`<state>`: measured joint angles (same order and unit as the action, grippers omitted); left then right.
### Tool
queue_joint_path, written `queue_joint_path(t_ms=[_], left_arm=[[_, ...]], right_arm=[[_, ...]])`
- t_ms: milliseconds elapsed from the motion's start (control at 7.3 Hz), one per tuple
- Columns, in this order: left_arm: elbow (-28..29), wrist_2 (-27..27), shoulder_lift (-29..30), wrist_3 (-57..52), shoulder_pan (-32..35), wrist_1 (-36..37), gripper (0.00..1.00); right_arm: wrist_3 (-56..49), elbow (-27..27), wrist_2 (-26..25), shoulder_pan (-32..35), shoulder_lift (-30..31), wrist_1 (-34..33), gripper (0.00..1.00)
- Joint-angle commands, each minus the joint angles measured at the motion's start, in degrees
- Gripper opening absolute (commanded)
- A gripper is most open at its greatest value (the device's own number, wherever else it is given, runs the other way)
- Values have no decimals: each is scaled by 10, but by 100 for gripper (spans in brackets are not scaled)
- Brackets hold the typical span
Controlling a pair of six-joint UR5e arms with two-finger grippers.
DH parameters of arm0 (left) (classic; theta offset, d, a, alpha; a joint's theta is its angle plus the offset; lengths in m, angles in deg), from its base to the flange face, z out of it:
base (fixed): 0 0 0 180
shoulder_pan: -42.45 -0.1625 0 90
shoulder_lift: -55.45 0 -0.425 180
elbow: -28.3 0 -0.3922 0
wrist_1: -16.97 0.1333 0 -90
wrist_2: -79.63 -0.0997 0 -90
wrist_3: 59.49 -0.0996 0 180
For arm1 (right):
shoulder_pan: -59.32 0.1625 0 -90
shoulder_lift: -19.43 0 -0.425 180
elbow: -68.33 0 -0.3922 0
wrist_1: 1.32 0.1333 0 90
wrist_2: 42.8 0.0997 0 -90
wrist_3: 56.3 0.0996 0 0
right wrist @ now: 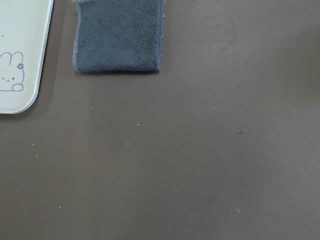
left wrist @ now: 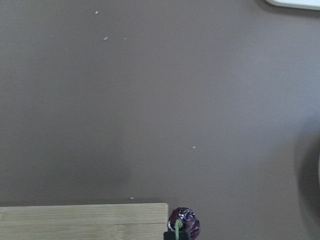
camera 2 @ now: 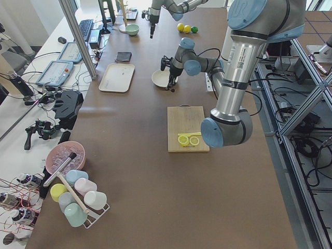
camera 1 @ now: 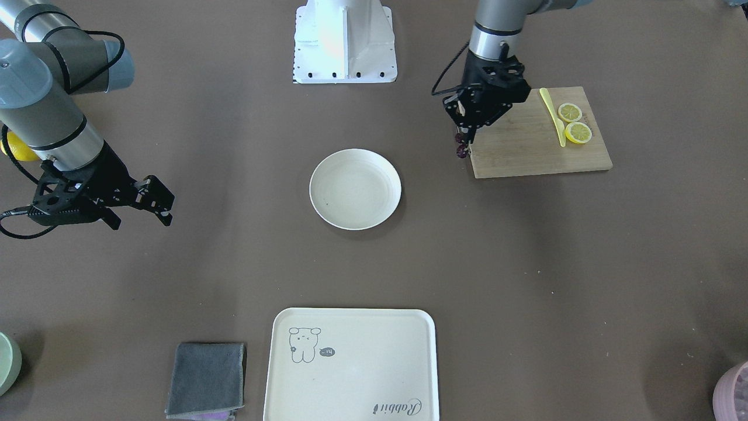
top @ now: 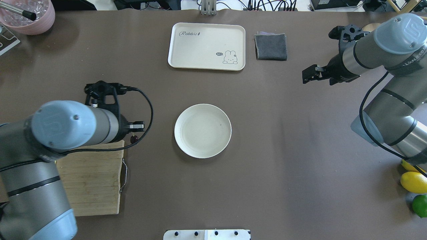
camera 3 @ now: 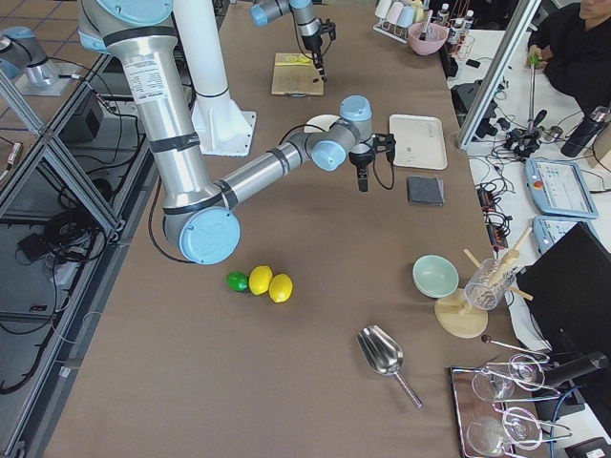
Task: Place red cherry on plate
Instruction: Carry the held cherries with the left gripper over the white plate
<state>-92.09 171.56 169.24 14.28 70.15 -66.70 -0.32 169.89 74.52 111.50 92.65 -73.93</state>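
as the red cherry [camera 1: 461,148] was pinched by its stem just below the left gripper [camera 1: 466,138], carrying was judged begun; the plate [camera 1: 355,188], well apart from it, was to be reached next.

A long surface [camera 1: 526,304] under a matte brown sheet fills the fixed views. The light is even and soft, leaving only faint, blurred shadows on the sheet. A silver aluminium post [camera 2: 78,39] rises at one long edge. Beyond it runs a white side bench [camera 2: 31,111] with a keyboard [camera 2: 84,29], a tablet [camera 2: 54,72] and loose cables. Along the opposite edge, aluminium rails [camera 2: 298,98] stand over a grey floor [camera 2: 311,207]. Tan flooring [camera 3: 48,11] shows at a far corner. A person [camera 3: 578,43] in dark clothes is at the side bench.
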Motion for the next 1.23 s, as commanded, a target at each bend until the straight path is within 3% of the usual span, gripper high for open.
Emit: queue_joint_path(t_ms=[0,274,685,1096], left_arm=[[82,-2,117,25,-6,55,0],[158,-36,177,27,-8,45,0],[303,-37,261,45,-15,-19,0],[322,-70,260,45,-59,-27,0]], right_arm=[[-1,-1,-1,2,1,0,100],[-1,-1,-2,2,0,-1,100],[-3,-4,-4,3,0,0,100],[-1,-4,-5,7,0,-1,100]])
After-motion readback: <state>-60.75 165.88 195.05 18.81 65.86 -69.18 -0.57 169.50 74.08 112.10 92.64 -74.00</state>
